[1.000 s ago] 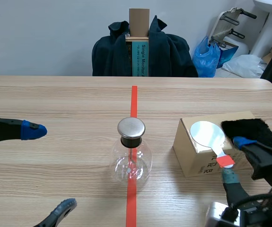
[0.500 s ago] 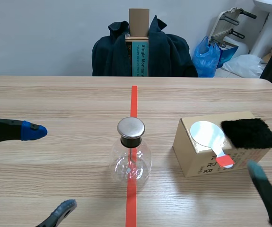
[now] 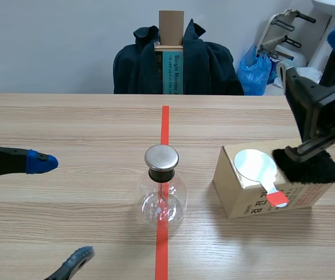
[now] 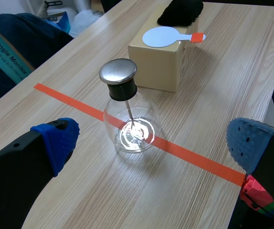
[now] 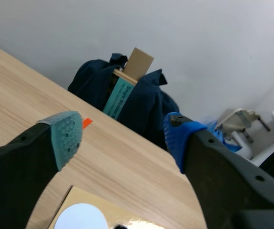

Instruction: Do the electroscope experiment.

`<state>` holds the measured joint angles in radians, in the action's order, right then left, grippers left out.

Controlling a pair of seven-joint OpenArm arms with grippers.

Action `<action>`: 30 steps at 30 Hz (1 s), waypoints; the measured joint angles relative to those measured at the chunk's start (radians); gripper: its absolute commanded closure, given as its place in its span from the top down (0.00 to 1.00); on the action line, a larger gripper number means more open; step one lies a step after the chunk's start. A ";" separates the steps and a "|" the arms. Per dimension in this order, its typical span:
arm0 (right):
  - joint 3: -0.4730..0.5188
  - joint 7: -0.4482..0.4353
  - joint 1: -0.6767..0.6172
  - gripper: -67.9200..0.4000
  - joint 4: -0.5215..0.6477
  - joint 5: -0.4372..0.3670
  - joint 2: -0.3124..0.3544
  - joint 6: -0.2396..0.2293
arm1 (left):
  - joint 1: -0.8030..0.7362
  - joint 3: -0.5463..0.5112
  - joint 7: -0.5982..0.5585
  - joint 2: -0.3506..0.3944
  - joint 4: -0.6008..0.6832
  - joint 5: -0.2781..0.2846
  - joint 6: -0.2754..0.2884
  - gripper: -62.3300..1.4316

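The electroscope, a clear glass flask [image 3: 161, 195] with a round metal cap [image 3: 161, 157], stands on the red tape line. My left gripper [image 3: 59, 210] is open, level with the flask and to its left; in the left wrist view the flask [image 4: 129, 131] sits ahead between the open fingers [image 4: 55, 140]. A cardboard box [image 3: 246, 195] right of the flask carries a silver disc paddle [image 3: 254, 165] with a red handle and a black furry cloth [image 3: 310, 166]. My right gripper [image 3: 313, 55] is raised above the box, open and holding nothing [image 5: 122, 136].
A chair draped with a dark jacket [image 3: 179, 61] and holding a tall carton stands beyond the table's far edge. Blue bags [image 3: 260, 70] and a walking frame are behind at the right. The box top [image 5: 65, 202] and disc [image 5: 82, 217] lie under the right gripper.
My right arm has swung up from low in front of the box to high above it at the right. The left arm, flask, box, paddle and cloth have not moved.
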<state>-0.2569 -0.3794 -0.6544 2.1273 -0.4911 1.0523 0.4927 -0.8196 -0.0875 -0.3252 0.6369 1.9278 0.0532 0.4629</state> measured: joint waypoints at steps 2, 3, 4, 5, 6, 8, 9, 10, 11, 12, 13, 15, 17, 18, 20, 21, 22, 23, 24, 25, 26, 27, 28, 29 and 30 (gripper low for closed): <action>0.000 0.018 0.000 0.40 -0.001 -0.031 -0.006 0.001 | 0.000 0.000 0.000 0.000 0.000 0.000 0.000 1.00; 0.000 0.031 0.000 0.38 -0.002 -0.049 -0.016 0.000 | 0.000 0.000 0.000 0.000 0.000 0.000 0.000 1.00; 0.000 0.056 0.000 0.38 -0.005 -0.052 -0.030 -0.001 | 0.000 0.000 0.000 0.000 0.000 0.000 0.000 1.00; 0.000 0.071 0.000 0.38 -0.010 -0.052 -0.047 -0.001 | 0.000 0.000 0.000 0.000 0.000 0.000 0.000 1.00; 0.000 0.080 0.000 0.38 -0.013 -0.050 -0.064 0.000 | 0.000 0.000 0.000 0.000 0.000 0.000 0.000 1.00; 0.000 0.093 0.006 0.42 -0.016 -0.032 -0.096 0.000 | 0.000 0.000 0.000 0.000 0.000 0.000 0.000 1.00; 0.000 0.090 0.009 0.47 -0.016 -0.030 -0.106 0.000 | 0.000 0.000 0.000 0.000 0.000 0.000 0.000 1.00; 0.000 0.090 0.011 0.54 -0.016 -0.029 -0.114 0.005 | 0.000 0.000 0.000 0.000 0.000 0.000 0.000 1.00; 0.000 0.090 0.011 0.61 -0.016 -0.027 -0.118 0.008 | 0.000 0.000 0.000 0.000 0.000 0.000 0.000 1.00; 0.000 0.090 0.011 0.67 -0.016 -0.016 -0.123 0.008 | 0.000 0.000 0.000 0.000 0.000 0.000 0.000 1.00; 0.000 0.090 0.011 0.71 -0.016 -0.007 -0.132 0.008 | 0.000 0.000 0.000 0.000 0.000 0.000 0.000 1.00; 0.000 0.090 0.011 0.72 -0.017 -0.006 -0.152 0.008 | 0.000 0.000 0.000 0.000 0.000 0.000 0.000 1.00; 0.000 0.090 0.011 0.72 -0.017 -0.006 -0.175 0.008 | 0.000 0.000 0.000 0.000 0.000 0.000 0.000 1.00; 0.000 0.090 0.011 0.72 -0.017 -0.006 -0.188 0.008 | 0.000 0.000 0.000 0.000 0.000 0.000 0.000 1.00; 0.000 0.090 0.011 0.72 -0.017 -0.006 -0.208 0.008 | 0.000 0.000 0.000 0.000 0.000 0.000 0.000 1.00; 0.000 0.090 0.011 0.72 -0.017 -0.006 -0.213 0.008 | 0.000 0.000 0.000 0.000 0.000 0.000 0.000 1.00; 0.000 0.090 0.011 0.72 -0.017 -0.006 -0.213 0.008 | 0.000 0.000 0.000 0.000 0.000 0.000 0.000 1.00; 0.000 0.090 0.011 0.72 -0.017 -0.006 -0.213 0.008 | 0.000 0.000 0.000 0.000 0.000 0.000 0.000 1.00; 0.000 0.093 0.011 0.72 -0.017 -0.006 -0.213 0.008 | 0.000 0.000 0.000 0.000 0.000 0.000 0.000 1.00; 0.000 0.094 0.012 0.72 -0.017 -0.006 -0.213 0.006 | 0.000 0.000 0.000 0.000 0.000 0.000 0.000 1.00; 0.000 0.101 0.016 0.72 -0.017 -0.006 -0.217 0.003 | 0.000 0.000 0.000 0.000 0.000 0.000 0.000 1.00; 0.000 0.106 0.024 0.72 -0.017 -0.005 -0.226 0.003 | 0.000 0.000 0.000 0.000 0.000 0.000 0.000 1.00; 0.000 0.115 0.033 0.72 -0.017 0.000 -0.239 0.004 | 0.000 0.000 0.000 0.000 0.000 0.000 0.000 1.00; 0.000 0.132 0.042 0.72 -0.017 0.019 -0.254 0.005 | 0.000 0.000 0.000 0.000 0.000 0.000 0.000 1.00; 0.000 0.140 0.047 0.72 -0.017 0.032 -0.269 0.008 | 0.000 0.000 0.000 0.000 0.000 0.000 0.000 1.00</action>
<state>-0.2569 -0.2398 -0.6071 2.1101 -0.4587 0.7834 0.5007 -0.8196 -0.0875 -0.3252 0.6369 1.9278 0.0532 0.4625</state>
